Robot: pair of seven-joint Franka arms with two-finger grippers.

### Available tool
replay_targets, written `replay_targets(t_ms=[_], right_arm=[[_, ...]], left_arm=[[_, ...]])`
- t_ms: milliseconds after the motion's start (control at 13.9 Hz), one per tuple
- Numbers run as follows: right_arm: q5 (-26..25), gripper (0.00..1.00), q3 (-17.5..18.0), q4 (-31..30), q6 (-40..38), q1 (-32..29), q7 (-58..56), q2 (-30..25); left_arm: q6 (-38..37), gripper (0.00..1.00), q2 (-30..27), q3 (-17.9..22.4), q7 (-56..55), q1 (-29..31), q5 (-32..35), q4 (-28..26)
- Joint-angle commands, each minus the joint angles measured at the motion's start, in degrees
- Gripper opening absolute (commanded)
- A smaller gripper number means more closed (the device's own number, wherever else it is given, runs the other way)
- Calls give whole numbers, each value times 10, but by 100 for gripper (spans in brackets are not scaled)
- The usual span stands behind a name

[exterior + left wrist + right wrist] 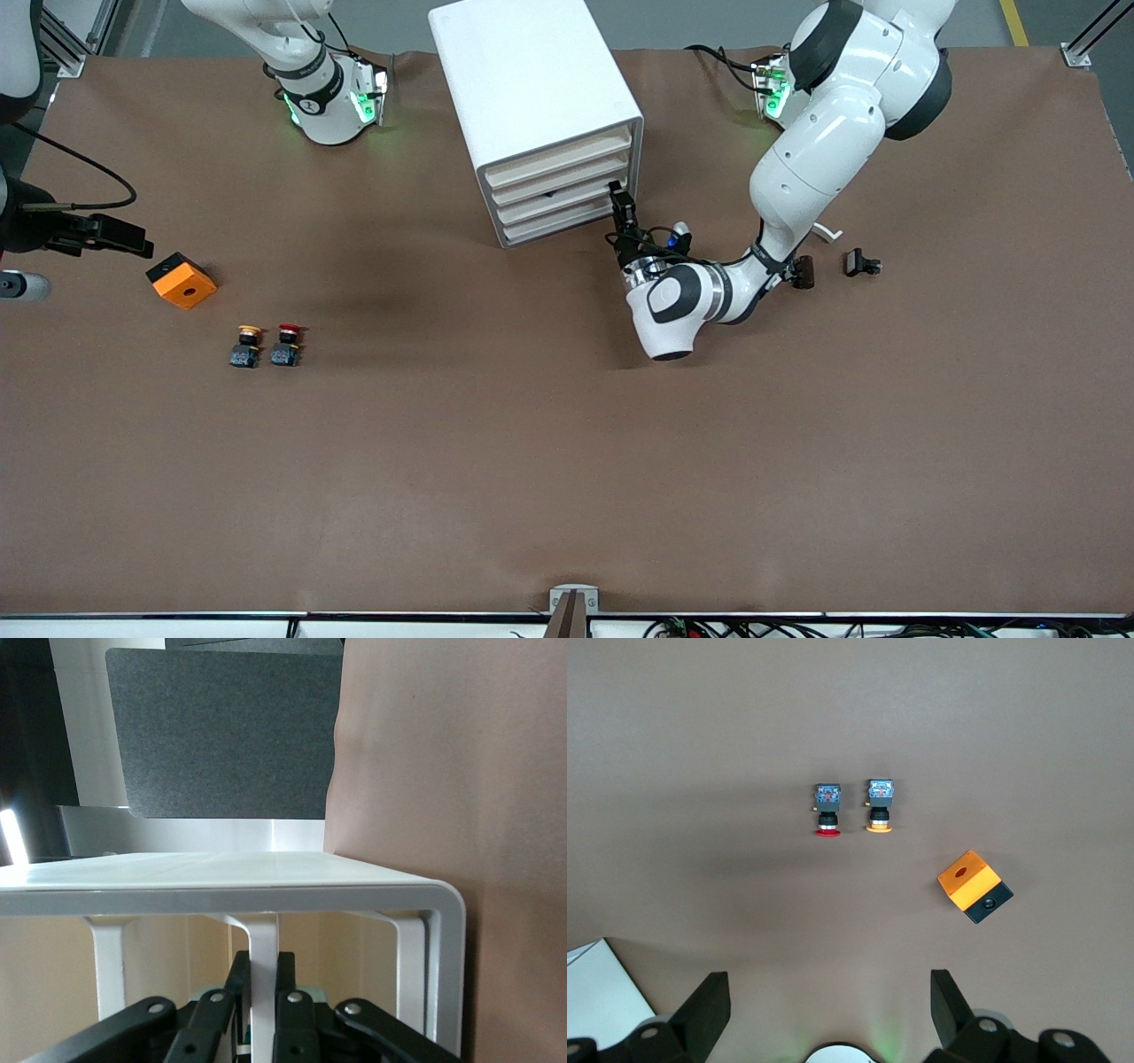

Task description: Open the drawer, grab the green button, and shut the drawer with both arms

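"So, what did the right arm's end of the worktop (pixel 532 461) look like?"

"The right pincer (pixel 133 241) waited in the air there with its fingers (pixel 700 1010) spread wide and nothing between them. Just beside it lay an orange box (pixel 182 280). Nearer the front camera, a yellow-capped button (pixel 247 346) and a red-capped button (pixel 286 344) stood side by side."

"And the drawer (pixel 558 225)?"

"It sat second lowest of four in the white cabinet (pixel 532 89), farther from the camera at mid-worktop, and looked pushed in."

"The left pincer (pixel 617 190)?"

"At the cabinet's front, by the lower drawers, clamped on a thin white strip (pixel 263 943). Whether that was the second lowest drawer's lip, I couldn't tell. Two small dark parts (pixel 861 263) lay toward the left arm's end."
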Motion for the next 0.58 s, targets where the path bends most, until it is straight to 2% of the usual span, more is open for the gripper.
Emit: replay_targets(t_ms=[0, 505], right_arm=[[-5, 100, 1, 17, -9, 4, 16, 6], [11, 100, 6, 14, -16, 27, 159, 6]], left_arm=[[-8, 11, -4, 8, -10, 7, -12, 18], [-7, 13, -5, 24, -14, 34, -11, 56]])
